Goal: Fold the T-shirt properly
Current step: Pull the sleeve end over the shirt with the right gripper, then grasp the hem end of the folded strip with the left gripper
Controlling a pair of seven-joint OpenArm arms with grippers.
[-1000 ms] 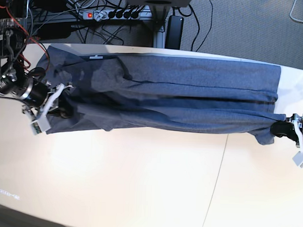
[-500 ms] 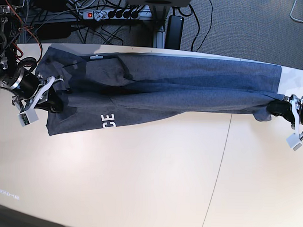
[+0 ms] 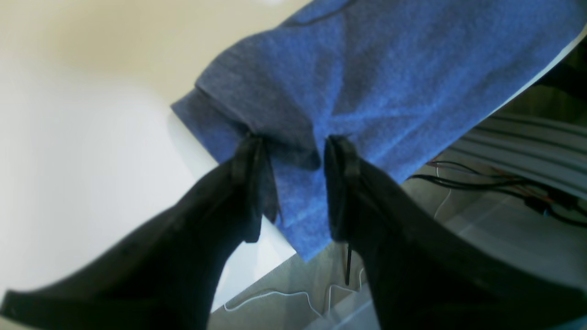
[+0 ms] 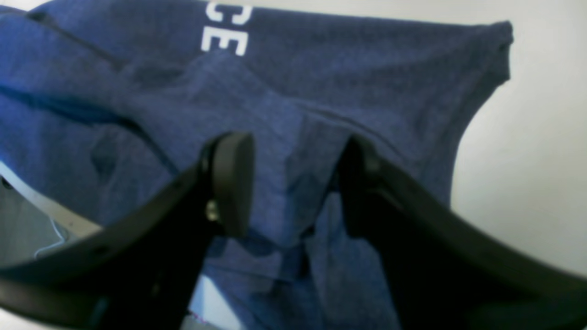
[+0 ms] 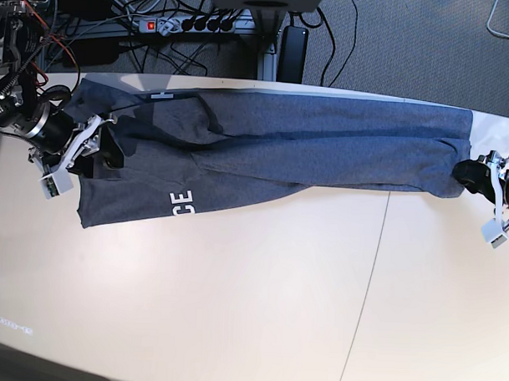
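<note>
The T-shirt (image 5: 281, 150) lies in a long folded strip along the far edge of the desk (image 5: 234, 307). Only the white letters "CE" (image 5: 182, 202) show; the rest of the print is tucked under a fold. At the lettered end, the right hand (image 4: 293, 183) has its jaws spread with cloth bunched between them. At the other end, the left hand (image 3: 293, 183) is parted too, with the hem lying between its tips.

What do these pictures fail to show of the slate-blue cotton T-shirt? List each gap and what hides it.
- The white block lettering: base and right wrist views show only "CE"; folded cloth covers the rest.
- The slate-blue cotton T-shirt: folds hide its sleeves and underside in the base view.
- Left wrist view: the picture's edge cuts off the shirt.
- Right wrist view: the black gripper fingers mask the cloth behind them.
</note>
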